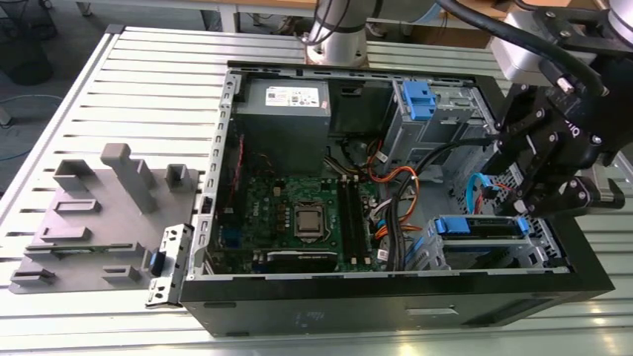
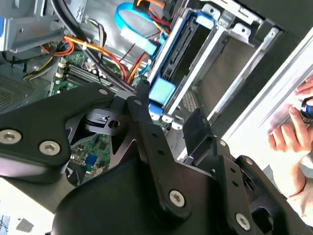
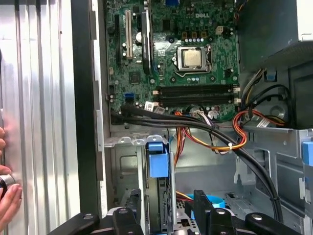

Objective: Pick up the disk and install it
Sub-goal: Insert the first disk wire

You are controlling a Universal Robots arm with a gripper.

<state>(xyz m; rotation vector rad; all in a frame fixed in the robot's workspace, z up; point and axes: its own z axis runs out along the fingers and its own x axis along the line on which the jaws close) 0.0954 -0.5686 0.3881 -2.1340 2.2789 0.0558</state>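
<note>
Slatted aluminium tabletop (image 1: 148, 89) runs under everything, ribbed and bright, and on it lies a black steel computer case (image 1: 396, 308) with its side off. At the exterior view's left sits a moulded grey fixture (image 1: 99, 215) of blocks and slots. Inside the case the biggest part is a grey box (image 1: 282, 111) carrying a white sticker with fine print, then the green motherboard (image 1: 296, 215), which has white lettering and a square metal socket. By the case wall at the exterior view's right stands a perforated metal drive cage (image 1: 546, 248), and the disk (image 1: 479, 227) is seated in it, its bright blue plastic bracket and tab facing up. The black gripper (image 3: 164, 210) hangs just above that bay with its jaws spread apart. In the first wrist view the fingers (image 3: 201, 208) stand one on each side of the disk's edge, near it but clear of it, holding nothing. Orange wires (image 3: 234, 132) and a flat blue cable (image 2: 132, 29) curl beside the cage. A person's hand (image 2: 288, 137) rests on the table just outside the case.
</note>
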